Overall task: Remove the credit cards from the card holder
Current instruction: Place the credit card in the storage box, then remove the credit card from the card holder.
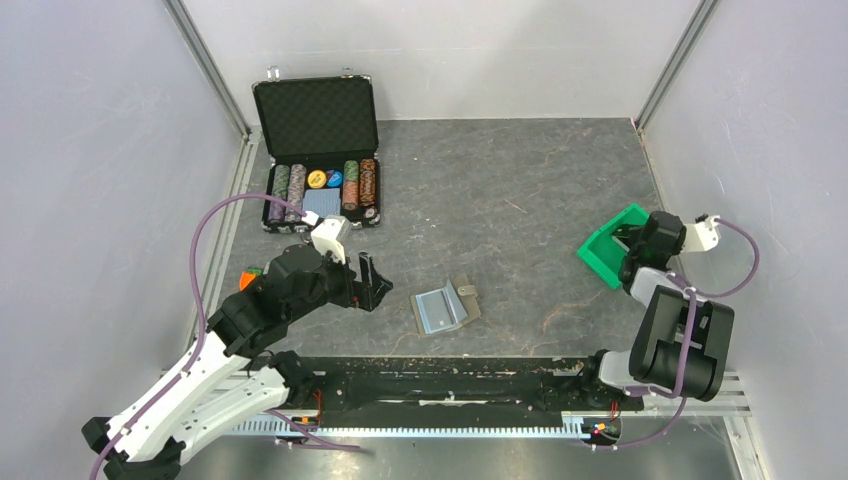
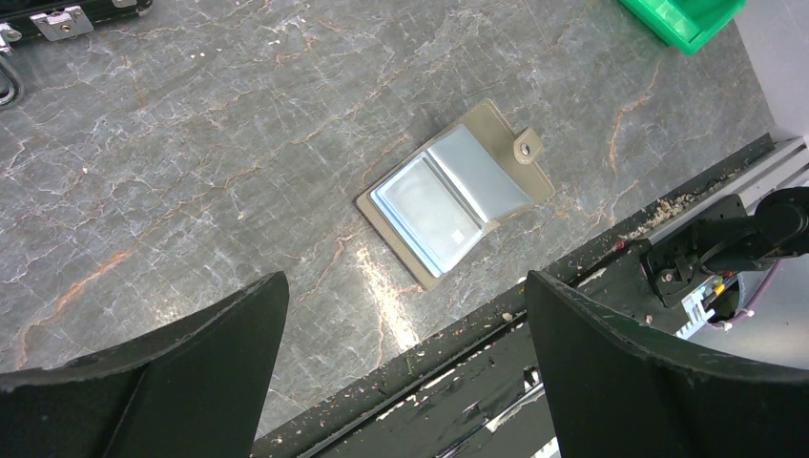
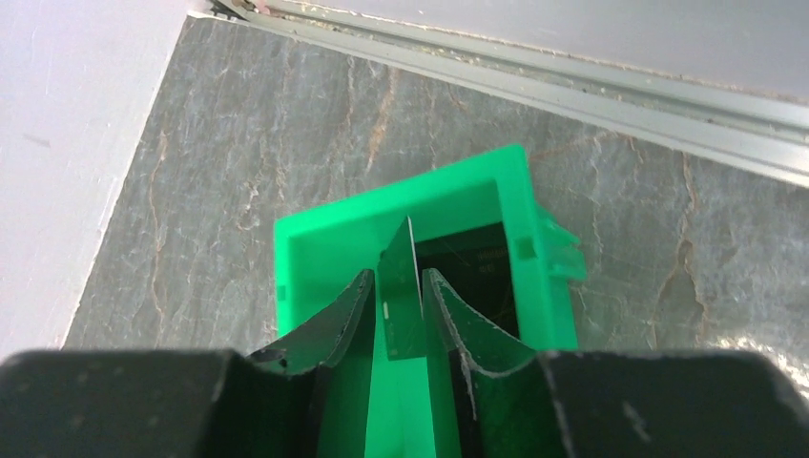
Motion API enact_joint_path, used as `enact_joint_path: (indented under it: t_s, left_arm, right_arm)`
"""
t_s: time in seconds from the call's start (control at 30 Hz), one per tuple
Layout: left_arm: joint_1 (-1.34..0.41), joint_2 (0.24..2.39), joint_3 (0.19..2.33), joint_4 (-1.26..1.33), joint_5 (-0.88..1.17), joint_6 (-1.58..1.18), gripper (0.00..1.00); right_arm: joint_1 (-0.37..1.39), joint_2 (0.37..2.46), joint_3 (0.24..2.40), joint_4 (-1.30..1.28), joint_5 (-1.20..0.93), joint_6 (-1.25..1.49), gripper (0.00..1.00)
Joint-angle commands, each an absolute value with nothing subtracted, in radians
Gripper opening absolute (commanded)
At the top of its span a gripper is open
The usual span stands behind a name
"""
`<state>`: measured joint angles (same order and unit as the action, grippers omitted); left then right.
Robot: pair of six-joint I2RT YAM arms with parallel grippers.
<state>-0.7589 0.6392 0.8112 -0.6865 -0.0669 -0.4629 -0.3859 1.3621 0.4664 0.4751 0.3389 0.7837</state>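
The tan card holder lies spread open on the grey table, and a pale-blue card shows in its left panel. My left gripper hovers to its left, open wide and holding nothing. Over at the right, my right gripper hangs above the green bin. A thin credit card, seen nearly edge-on, stands between its fingers. The jaws are slightly parted, with a sliver of gap on each side of the card.
A black chip case stands open at the back left. A small orange and green object lies by the left arm. Something dark and flat rests on the bin's floor. Walls close in on the left, right and back.
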Motion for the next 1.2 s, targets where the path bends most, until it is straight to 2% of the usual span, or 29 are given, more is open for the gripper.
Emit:
enact_joint_path:
  t_s: [0.0, 0.37, 0.6, 0.83, 1.07, 1.17]
  left_arm:
    - [-0.761, 0.632, 0.809, -0.661, -0.050, -0.405, 1.00]
    - [-0.761, 0.627, 0.804, -0.661, -0.071, -0.411, 1.00]
    - [-0.761, 0.646, 0.802, -0.667, -0.089, -0.414, 1.00]
    - [-0.761, 0.666, 0.806, -0.679, -0.112, -0.414, 1.00]
    - [-0.761, 0.657, 0.812, -0.693, -0.171, -0.410, 1.00]
    - [-0.761, 0.653, 0.813, -0.699, -0.203, -0.410, 1.00]
  right_arm:
    - [-0.380, 1.349, 0.596, 0.350, 0.376, 0.719, 0.28]
    - [-0.323, 1.391, 0.836, 0.083, 0.388, 0.588, 0.32]
    - [-0.181, 1.372, 0.929, 0.002, 0.263, 0.495, 0.34]
    - [0.007, 1.285, 0.840, -0.029, 0.043, 0.478, 0.36]
    - [0.335, 1.177, 0.670, -0.008, -0.055, 0.467, 0.34]
    - [0.487, 1.152, 0.595, 0.082, -0.096, 0.473, 0.33]
